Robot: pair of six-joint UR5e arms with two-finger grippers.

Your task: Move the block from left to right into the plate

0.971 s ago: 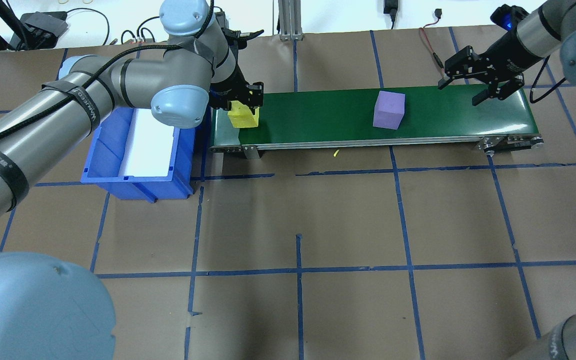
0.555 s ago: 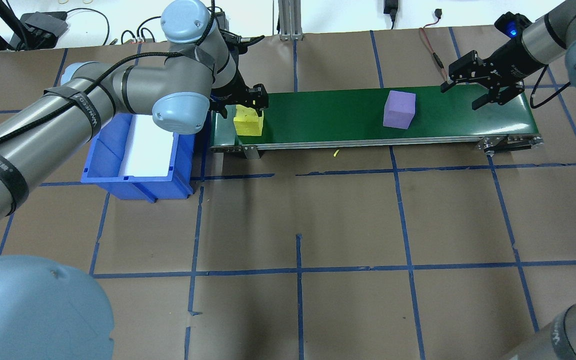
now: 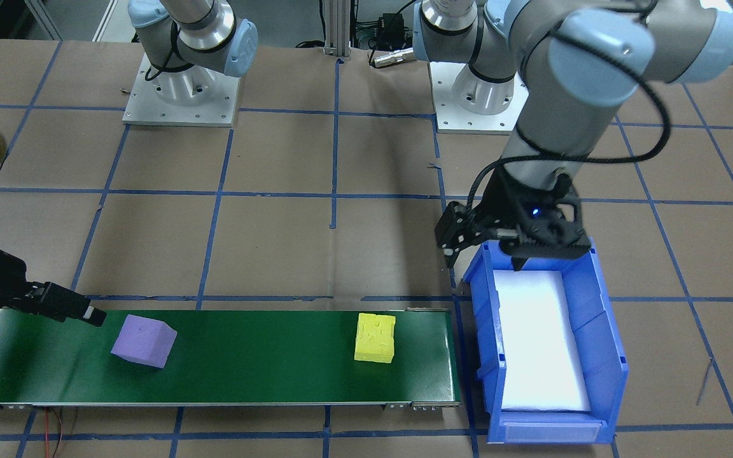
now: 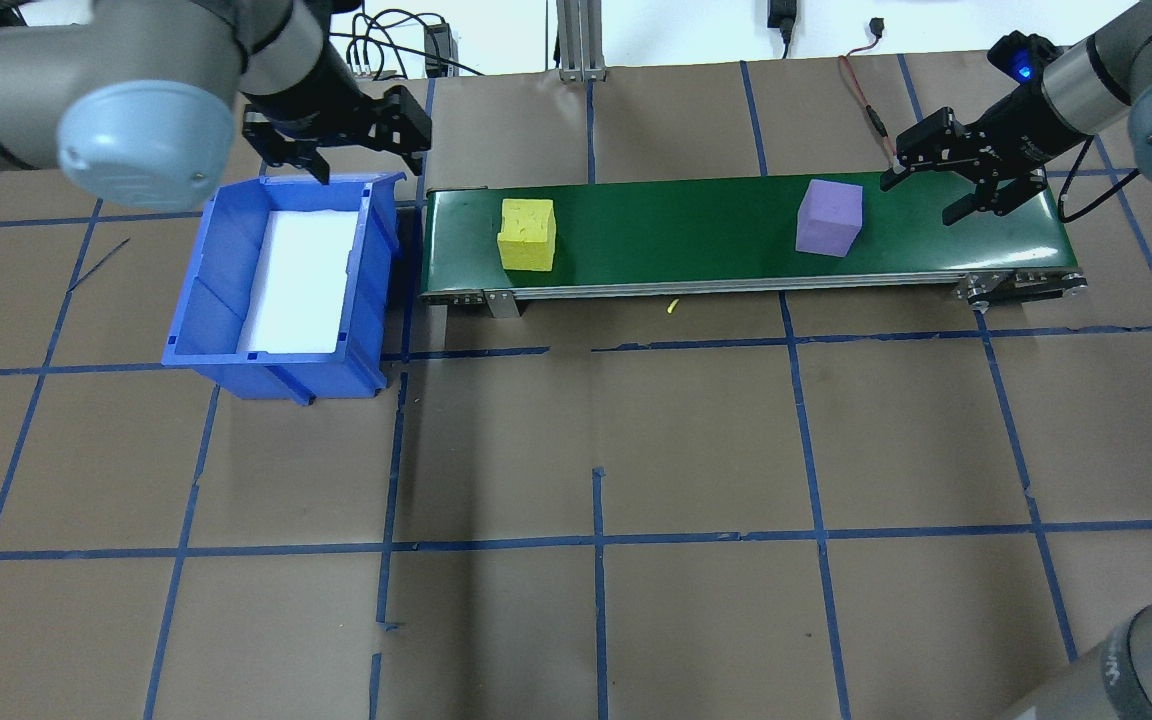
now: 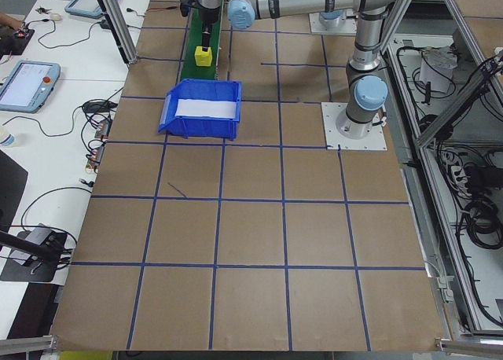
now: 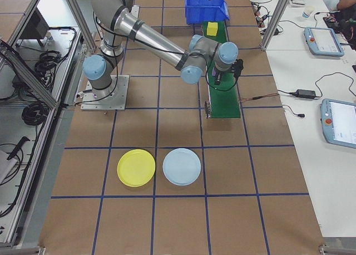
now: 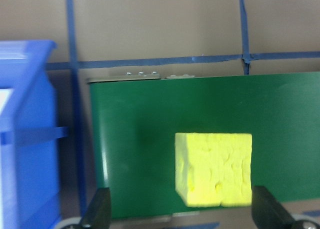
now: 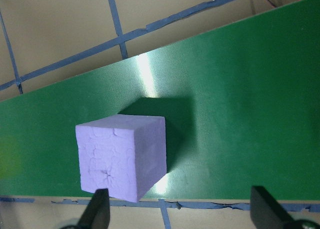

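Observation:
A yellow foam block (image 4: 527,233) (image 3: 375,337) (image 7: 215,169) lies free near the left end of the green conveyor belt (image 4: 686,230). A purple block (image 4: 829,217) (image 3: 144,341) (image 8: 122,161) sits toward the belt's right end. My left gripper (image 4: 336,135) (image 3: 484,259) hangs open and empty over the far rim of the blue bin (image 4: 376,260). My right gripper (image 4: 926,195) (image 8: 182,211) is open just right of the purple block, above the belt, not touching it. The yellow plate (image 6: 136,167) lies on the table far beyond the belt's right end.
A light blue plate (image 6: 181,166) lies beside the yellow one. The blue bin holds a white foam pad (image 4: 301,280) and stands against the belt's left end. Cables and gear line the table's far edge.
My left gripper has let go of the yellow block and pulled back left over the bin's far rim. Both blocks have travelled right along the belt. The right gripper has barely shifted.

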